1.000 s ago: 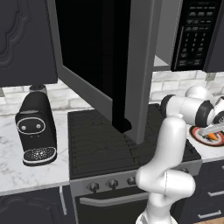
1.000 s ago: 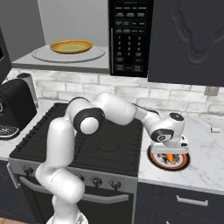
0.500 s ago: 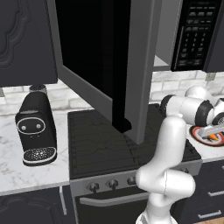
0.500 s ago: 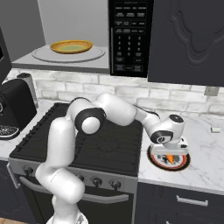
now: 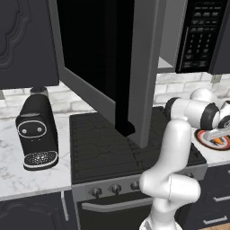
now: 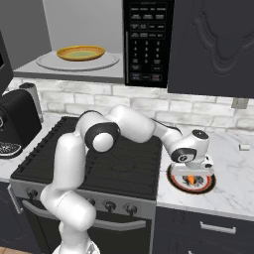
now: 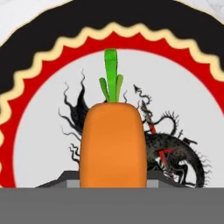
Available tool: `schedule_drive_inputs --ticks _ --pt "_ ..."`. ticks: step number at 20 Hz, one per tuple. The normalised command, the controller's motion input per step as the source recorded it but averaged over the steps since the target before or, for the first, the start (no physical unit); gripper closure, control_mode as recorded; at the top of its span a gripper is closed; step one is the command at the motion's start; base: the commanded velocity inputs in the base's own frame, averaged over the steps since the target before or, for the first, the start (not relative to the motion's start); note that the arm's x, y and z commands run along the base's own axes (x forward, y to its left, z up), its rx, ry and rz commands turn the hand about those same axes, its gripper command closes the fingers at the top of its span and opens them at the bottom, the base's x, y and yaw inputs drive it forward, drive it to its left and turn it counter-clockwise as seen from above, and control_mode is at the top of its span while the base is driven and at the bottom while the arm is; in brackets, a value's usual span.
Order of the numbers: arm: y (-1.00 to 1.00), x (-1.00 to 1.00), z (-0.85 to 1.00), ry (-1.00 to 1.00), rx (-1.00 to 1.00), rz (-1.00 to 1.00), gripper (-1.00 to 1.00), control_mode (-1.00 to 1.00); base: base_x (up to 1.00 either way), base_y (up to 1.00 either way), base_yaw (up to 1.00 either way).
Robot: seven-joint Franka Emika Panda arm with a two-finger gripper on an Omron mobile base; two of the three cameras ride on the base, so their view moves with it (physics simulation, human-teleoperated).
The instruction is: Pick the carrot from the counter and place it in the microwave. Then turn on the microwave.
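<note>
Item: carrot (image 7: 112, 144), lying on the red-rimmed plate (image 6: 174, 182) on the tabletop (image 6: 233, 173) right of the stove; fingers (image 6: 191, 174), spread a second ago, now pinch it, so the pick looks secured, with lift toward the open microwave (image 6: 79, 64) likely next.

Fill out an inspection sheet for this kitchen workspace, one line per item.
Surface: white marble counter, with a black stovetop set in it.
Job's things: carrot lies on the red-rimmed plate, green end pointing away from the hand; microwave door stands wide open, a yellow dish on its turntable.
Clutter: black coffee machine left of the stove; a small white item near the wall.
Grippers: gripper down on the plate, shut on the carrot.
Cables: nothing seen.
Surroundings: dark cabinets, pale brick backsplash, wall outlet.
</note>
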Motion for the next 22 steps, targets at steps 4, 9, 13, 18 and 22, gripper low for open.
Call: schedule_drive_inputs --ticks 4,9,13,18,22 --pt "0.00 0.00 0.12 0.00 0.00 0.00 1.00 -1.00 0.00 0.00 0.00" --pt "0.00 -0.22 0.40 -0.10 0.00 0.00 1.00 -1.00 0.00 0.00 0.00" --pt "0.00 -0.31 0.50 -0.12 0.00 0.00 1.00 -1.00 0.00 0.00 0.00" --pt "0.03 -0.37 0.52 -0.10 0.00 -0.02 1.00 -1.00 0.00 0.00 0.00" --pt "0.15 -0.51 0.45 -0.11 -0.01 -0.02 1.00 -1.00 0.00 0.00 0.00"
